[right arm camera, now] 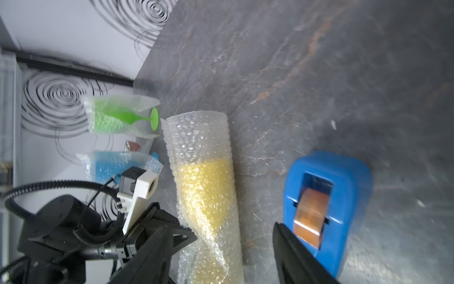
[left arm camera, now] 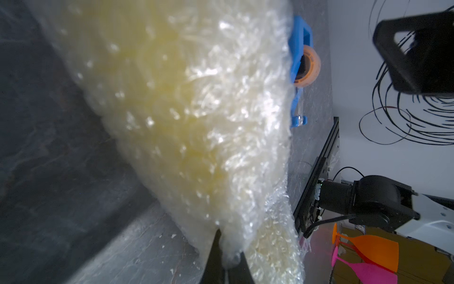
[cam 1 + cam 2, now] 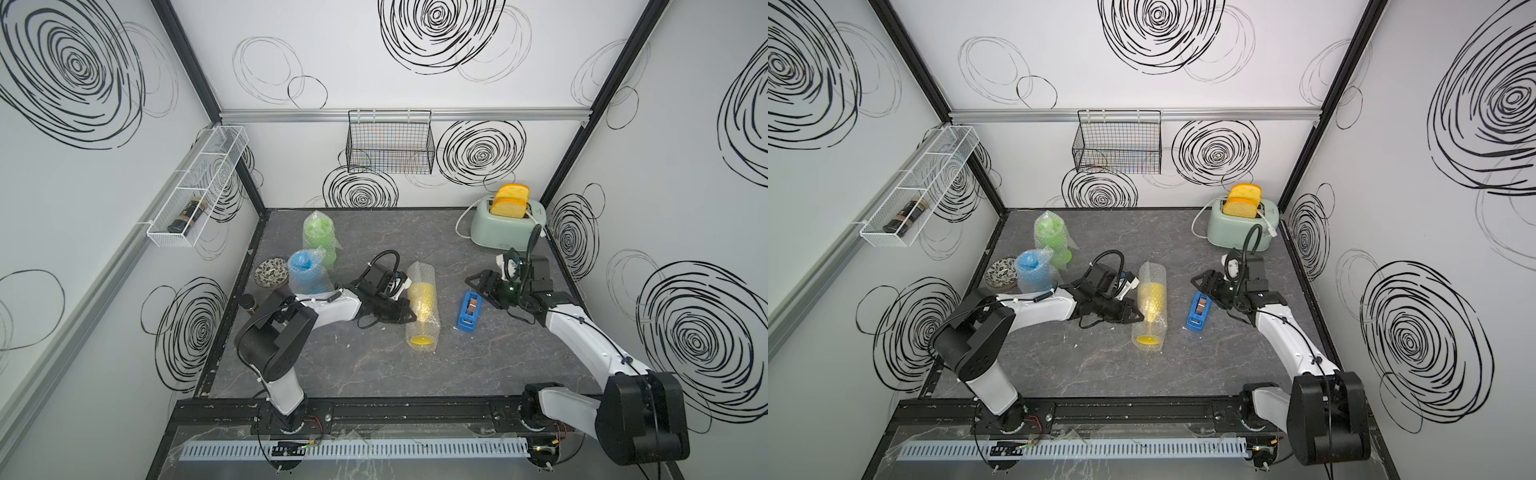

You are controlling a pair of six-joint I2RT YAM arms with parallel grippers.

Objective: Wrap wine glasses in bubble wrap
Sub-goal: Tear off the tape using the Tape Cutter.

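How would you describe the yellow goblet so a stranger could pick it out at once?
Start at the grey table and find the blue tape dispenser near its middle. Just beside it lies the yellow goblet, rolled in bubble wrap. Unlike the upright green goblet and blue goblet, it lies on its side.

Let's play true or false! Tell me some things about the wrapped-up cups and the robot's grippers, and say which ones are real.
1. The yellow goblet lies on its side, rolled in bubble wrap. True.
2. The green goblet is bare. False: bubble wrap surrounds it too, and it stands upright.
3. The left gripper is shut on the yellow goblet's bubble wrap. True.
4. The right gripper holds the blue tape dispenser. False: its jaws are open and empty, and the dispenser lies on the table.
5. The toaster is empty. False: two bread slices stick out of it.
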